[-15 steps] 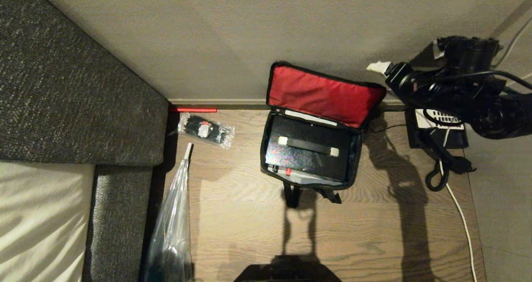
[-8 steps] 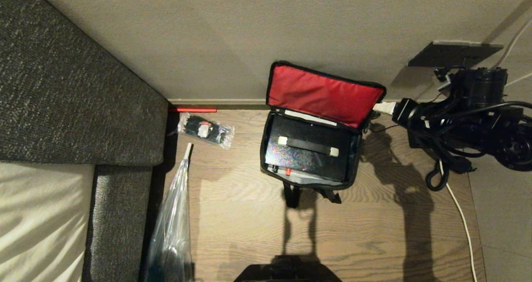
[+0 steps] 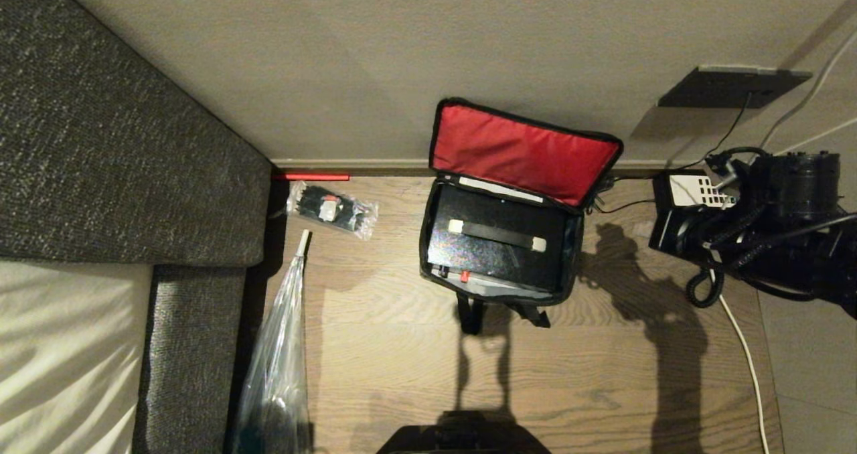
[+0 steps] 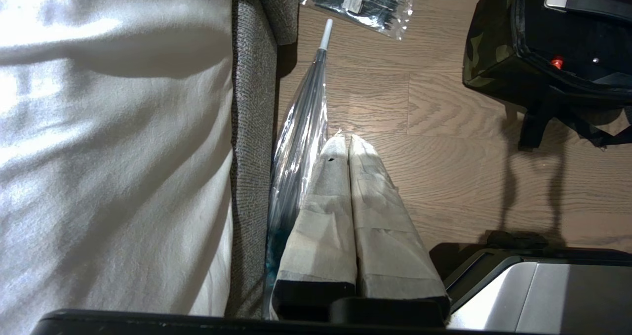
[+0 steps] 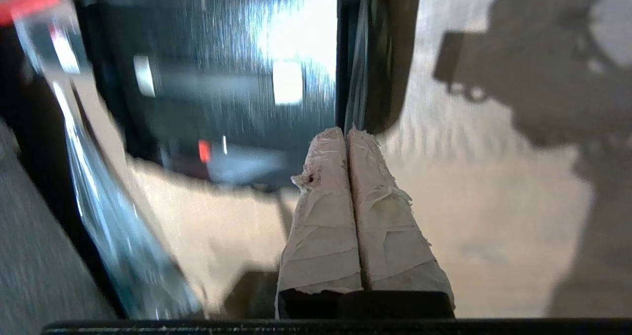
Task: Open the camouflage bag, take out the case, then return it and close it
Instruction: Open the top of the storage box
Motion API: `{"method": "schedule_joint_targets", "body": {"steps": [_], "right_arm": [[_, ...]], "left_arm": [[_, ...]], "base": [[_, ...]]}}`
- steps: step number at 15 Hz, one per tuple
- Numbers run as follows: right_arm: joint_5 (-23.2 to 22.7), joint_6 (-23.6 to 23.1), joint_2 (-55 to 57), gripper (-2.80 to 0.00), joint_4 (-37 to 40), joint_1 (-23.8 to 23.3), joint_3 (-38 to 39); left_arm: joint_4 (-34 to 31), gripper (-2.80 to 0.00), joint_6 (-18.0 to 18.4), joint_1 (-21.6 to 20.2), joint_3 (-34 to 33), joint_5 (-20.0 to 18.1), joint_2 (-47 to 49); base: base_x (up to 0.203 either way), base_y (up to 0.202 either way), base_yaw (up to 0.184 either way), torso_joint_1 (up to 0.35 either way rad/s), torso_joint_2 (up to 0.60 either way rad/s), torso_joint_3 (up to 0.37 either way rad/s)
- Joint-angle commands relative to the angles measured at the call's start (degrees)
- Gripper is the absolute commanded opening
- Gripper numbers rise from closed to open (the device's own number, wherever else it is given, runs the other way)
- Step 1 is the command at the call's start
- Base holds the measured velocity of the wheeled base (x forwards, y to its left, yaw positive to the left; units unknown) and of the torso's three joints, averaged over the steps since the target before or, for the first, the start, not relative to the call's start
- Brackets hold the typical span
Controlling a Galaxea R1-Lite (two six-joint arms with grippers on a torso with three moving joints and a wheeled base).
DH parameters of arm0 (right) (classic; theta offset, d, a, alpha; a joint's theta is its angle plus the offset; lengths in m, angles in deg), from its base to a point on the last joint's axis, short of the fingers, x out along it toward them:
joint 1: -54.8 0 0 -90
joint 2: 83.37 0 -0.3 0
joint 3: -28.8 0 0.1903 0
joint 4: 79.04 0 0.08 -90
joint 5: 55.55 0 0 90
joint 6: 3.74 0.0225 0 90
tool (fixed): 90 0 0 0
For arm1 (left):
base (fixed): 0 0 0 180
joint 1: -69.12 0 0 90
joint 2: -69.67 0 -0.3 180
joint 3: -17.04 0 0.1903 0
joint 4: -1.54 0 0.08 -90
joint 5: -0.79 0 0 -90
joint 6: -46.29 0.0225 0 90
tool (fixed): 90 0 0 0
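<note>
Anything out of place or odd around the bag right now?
Little stands out. The camouflage bag lies open, red lid against the wall, with the case inside. The phone's handset seems off its cradle.

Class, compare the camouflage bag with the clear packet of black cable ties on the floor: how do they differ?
The camouflage bag is large, boxy and opaque, lid open showing red lining; the packet of cable ties is small, flat and see-through. The bag holds a black case; the packet holds thin black ties. Both lie on the wooden floor near the wall.
</note>
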Motion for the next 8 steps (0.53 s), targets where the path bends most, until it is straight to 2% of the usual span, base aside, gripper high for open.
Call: {"method": "schedule_joint_targets", "body": {"steps": [1, 3, 8], "right_arm": [[-0.1, -1.9, -7.6, -2.8, 2.5, 0.1, 5.2], [0.0, -5.1, -13.2, -2.8, 7.5, 0.1, 8.1], [0.3, -10.7, -32.4, -2.8, 26.8, -0.4, 10.9]], "left_arm": [[0.0, -2.8, 0.0, 0.0, 0.0, 0.0, 0.0], [0.0, -2.8, 0.0, 0.0, 0.0, 0.0, 0.0], [0.0, -2.8, 0.0, 0.0, 0.0, 0.0, 0.0]], "base": [[0.0, 0.0, 0.0, 0.0, 0.0, 0.0], [0.0, 0.0, 0.0, 0.0, 0.0, 0.0], [0.0, 0.0, 0.0, 0.0, 0.0, 0.0]]}}
